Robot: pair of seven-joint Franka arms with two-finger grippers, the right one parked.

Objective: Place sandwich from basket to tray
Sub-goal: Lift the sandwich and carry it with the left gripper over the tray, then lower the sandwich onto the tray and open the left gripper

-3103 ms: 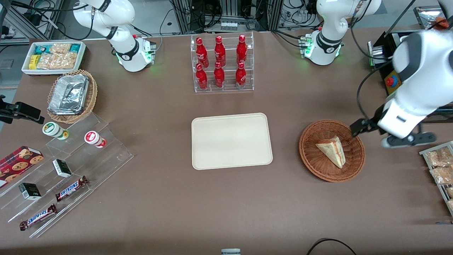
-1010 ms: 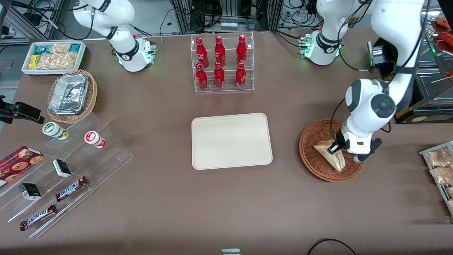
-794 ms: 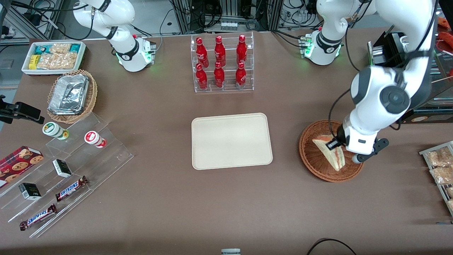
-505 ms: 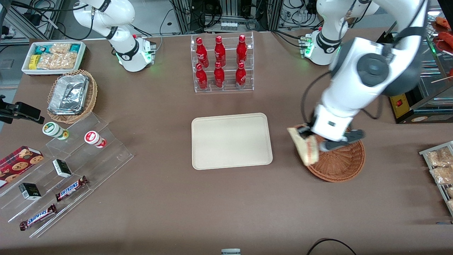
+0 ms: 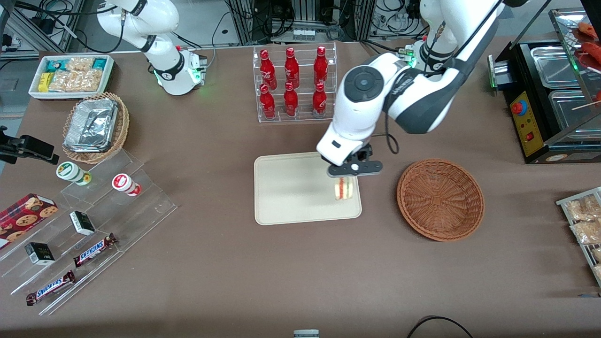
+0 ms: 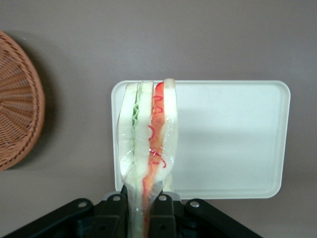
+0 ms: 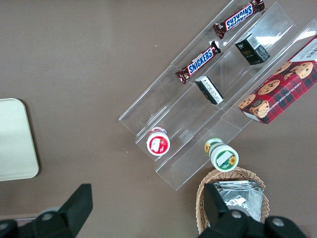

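Note:
My left gripper [image 5: 345, 176] hangs above the cream tray [image 5: 291, 197], over the tray end nearest the basket, and is shut on the wrapped sandwich [image 5: 343, 188]. In the left wrist view the sandwich [image 6: 147, 134] stands on edge between the two black fingers [image 6: 113, 213], its pale bread, green and red filling layers facing the camera, with the tray [image 6: 237, 134] below it. The reddish-brown wicker basket [image 5: 440, 199] sits beside the tray toward the working arm's end, with nothing in it; its rim [image 6: 20, 99] shows in the wrist view too.
A clear rack of red bottles [image 5: 293, 84] stands farther from the front camera than the tray. Toward the parked arm's end lie a tan basket of foil trays [image 5: 94, 124], a white snack bin [image 5: 70, 75] and an acrylic stand with candy bars [image 5: 94, 249]. A rack of bagged snacks [image 5: 584, 220] borders the working arm's end.
The gripper closed on the sandwich in the basket, lifted it out and carried it sideways to above the tray. The basket now holds nothing.

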